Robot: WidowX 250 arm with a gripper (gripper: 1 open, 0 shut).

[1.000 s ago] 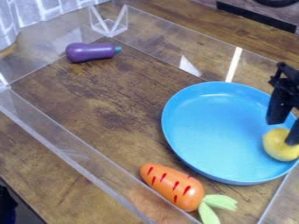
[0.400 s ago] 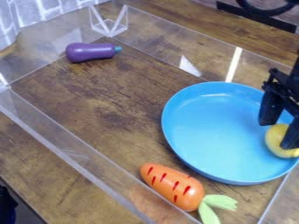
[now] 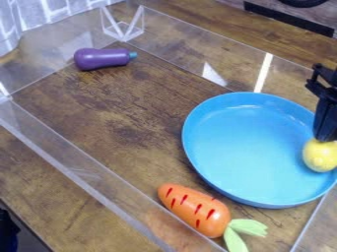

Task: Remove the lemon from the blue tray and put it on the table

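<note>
While the catalogue runs, one step is in hand: the grasp of the fruit, lift not yet begun.

Item, the lemon [image 3: 320, 156]: small, yellow, rounded; lying inside the blue tray [image 3: 237, 148] at its right-hand side, close by the rim and near the edge of the view.

Item, the gripper [image 3: 322, 141]: black, pointing straight down from above, its tips at the lemon's top. Claw clenched; it looks closed just above the lemon, with the fruit not between the fingers.

Item, the table [image 3: 118, 118]: dark worn wood, walled in clear acrylic, with open boards left of the tray.

Item, a purple eggplant [image 3: 102, 58]: far corner, well apart from the tray.

Item, an orange carrot [image 3: 195, 210]: green-leaved, just beside the tray's near rim.

Judgement on the next move: open the claw, grasp the lemon, raise it straight up clear of the raised rim, carry it over bare wood, lower and let go. A smooth round toy may slip from a shallow pinch, so a slow lift seems wise.
</note>
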